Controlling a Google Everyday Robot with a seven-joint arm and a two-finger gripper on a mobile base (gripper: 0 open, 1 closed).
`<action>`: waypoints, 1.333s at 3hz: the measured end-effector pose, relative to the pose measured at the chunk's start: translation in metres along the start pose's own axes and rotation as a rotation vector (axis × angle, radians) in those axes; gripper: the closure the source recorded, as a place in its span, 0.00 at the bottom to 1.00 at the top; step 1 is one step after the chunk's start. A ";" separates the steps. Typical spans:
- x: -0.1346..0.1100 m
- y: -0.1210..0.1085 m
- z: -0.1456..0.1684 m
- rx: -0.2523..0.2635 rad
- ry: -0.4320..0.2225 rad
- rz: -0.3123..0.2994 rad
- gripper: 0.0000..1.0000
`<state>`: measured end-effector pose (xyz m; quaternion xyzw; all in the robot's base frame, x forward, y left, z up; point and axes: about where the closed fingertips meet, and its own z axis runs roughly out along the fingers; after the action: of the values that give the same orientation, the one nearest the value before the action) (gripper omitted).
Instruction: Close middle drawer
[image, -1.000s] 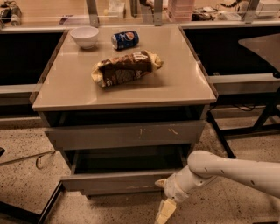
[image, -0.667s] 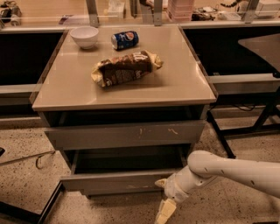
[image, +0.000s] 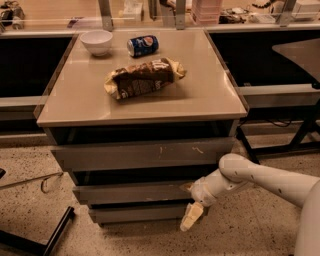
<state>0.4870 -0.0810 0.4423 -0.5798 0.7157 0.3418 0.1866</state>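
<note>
The middle drawer (image: 130, 193) is a wide plain grey front on the cabinet, standing a little proud of the drawer front below it, with a dark gap above it. My gripper (image: 189, 202) is at the right end of that front, pressed against it. The gripper is open and holds nothing: one pale finger (image: 190, 216) points down past the drawer's lower edge, and the other touches the front near its top edge. My white arm (image: 260, 180) reaches in from the right.
The taller scratched drawer front (image: 142, 154) is above and a narrower plain front (image: 137, 213) below. On the cabinet top (image: 210, 95) lie a brown snack bag (image: 142, 79), a blue can (image: 142, 45) and a white bowl (image: 96, 41). A dark table leg (image: 300, 135) stands to the right.
The middle drawer has slid inward; its tray interior no longer shows and the bottom drawer front is now uncovered. My gripper has followed it toward the cabinet.
</note>
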 end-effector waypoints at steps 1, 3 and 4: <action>0.000 0.000 0.000 0.000 0.000 0.000 0.00; 0.005 0.022 -0.006 0.060 -0.017 -0.009 0.00; 0.012 0.058 -0.031 0.189 -0.044 0.006 0.00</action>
<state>0.4327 -0.1053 0.4717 -0.5498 0.7421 0.2861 0.2552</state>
